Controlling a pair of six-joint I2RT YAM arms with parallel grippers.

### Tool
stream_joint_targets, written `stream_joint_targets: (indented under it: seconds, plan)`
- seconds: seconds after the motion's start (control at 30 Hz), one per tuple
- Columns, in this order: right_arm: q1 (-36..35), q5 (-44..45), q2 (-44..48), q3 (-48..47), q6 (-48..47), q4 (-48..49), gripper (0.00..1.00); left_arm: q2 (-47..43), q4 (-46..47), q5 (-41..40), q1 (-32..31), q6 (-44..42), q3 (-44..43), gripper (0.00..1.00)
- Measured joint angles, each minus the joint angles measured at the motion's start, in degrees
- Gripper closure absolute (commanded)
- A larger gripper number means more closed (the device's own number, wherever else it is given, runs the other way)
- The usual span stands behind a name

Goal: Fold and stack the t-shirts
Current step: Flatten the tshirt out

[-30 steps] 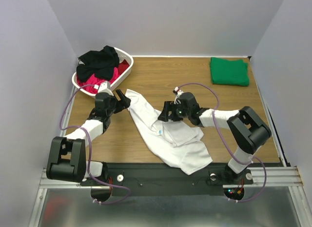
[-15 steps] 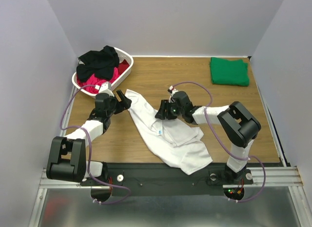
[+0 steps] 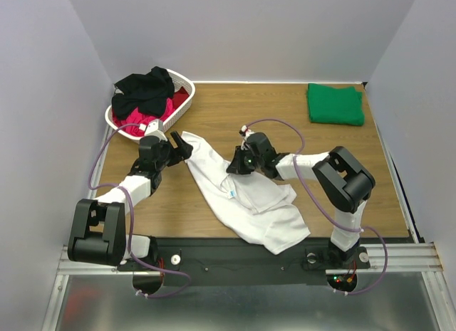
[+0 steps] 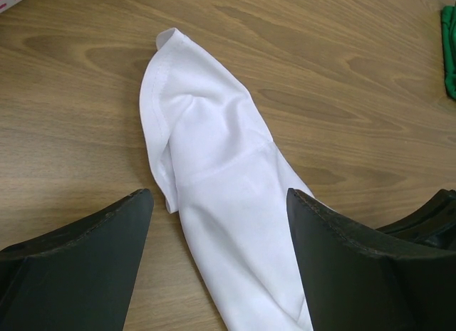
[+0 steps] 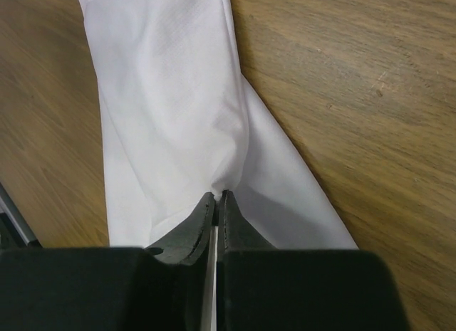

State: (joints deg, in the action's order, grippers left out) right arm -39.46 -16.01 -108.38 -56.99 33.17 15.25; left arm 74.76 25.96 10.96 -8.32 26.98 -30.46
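The right hand (image 5: 219, 198) has just closed and now pinches a fold of the white t-shirt (image 3: 249, 199) sprawled on the bench (image 3: 242, 114); the left hand (image 3: 181, 147) hovers wide by its sleeve; spreading can likely begin.

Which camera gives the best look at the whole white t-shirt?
The top view: the white t-shirt is seen whole, its near end hanging over the table's front edge. The left wrist view shows only one end; the right wrist view, a fold pinched in shut jaws.
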Motion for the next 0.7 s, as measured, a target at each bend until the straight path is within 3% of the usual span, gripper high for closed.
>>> stream_joint_targets:
  seconds: [0.27, 0.53, 0.7]
  plan:
    - [0.0, 1.25, 0.68, -9.16, -3.13, -7.56, 1.0, -0.35, 0.0, -0.37, 0.0, -0.11, 0.13, 0.12]
    - [0.04, 9.77, 10.56, -20.92, -10.67, -17.03, 1.0, -2.21, 0.0, -1.25, 0.0, -0.5, 0.5, 0.12]
    - [6.84, 13.25, 15.61, -28.65, -14.99, -20.48, 1.0, -2.25, -0.04, -1.51, 0.0, -0.66, 0.5, 0.12]
